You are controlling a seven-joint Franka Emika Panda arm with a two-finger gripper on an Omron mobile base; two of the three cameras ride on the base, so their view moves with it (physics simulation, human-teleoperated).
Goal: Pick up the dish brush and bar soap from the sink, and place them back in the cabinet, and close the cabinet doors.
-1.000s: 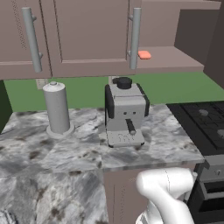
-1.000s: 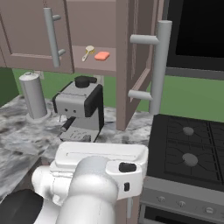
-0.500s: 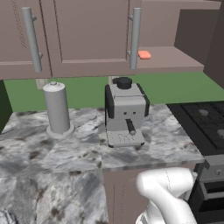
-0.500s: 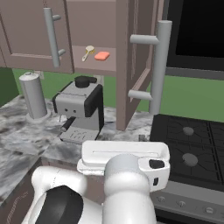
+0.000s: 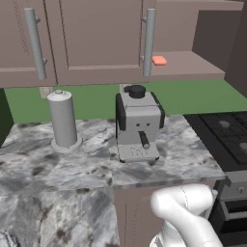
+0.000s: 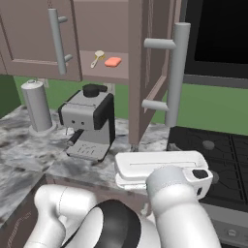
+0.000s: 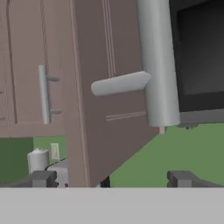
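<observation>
Dish brush (image 6: 97,58) & bar soap (image 6: 113,62) already on cabinet (image 6: 104,72) shelf, side by side. Right cabinet door (image 6: 147,68) open, handle (image 7: 157,61) just ahead of gripper (image 7: 111,179), fingers spread wide, nothing held. Left: shut doors.

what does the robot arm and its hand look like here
The arm is glossy white, built of rounded tubular links with a black joint and a small dark oval inset. The hand ends in two small, blocky dark grey fingertips. No cables show.
</observation>
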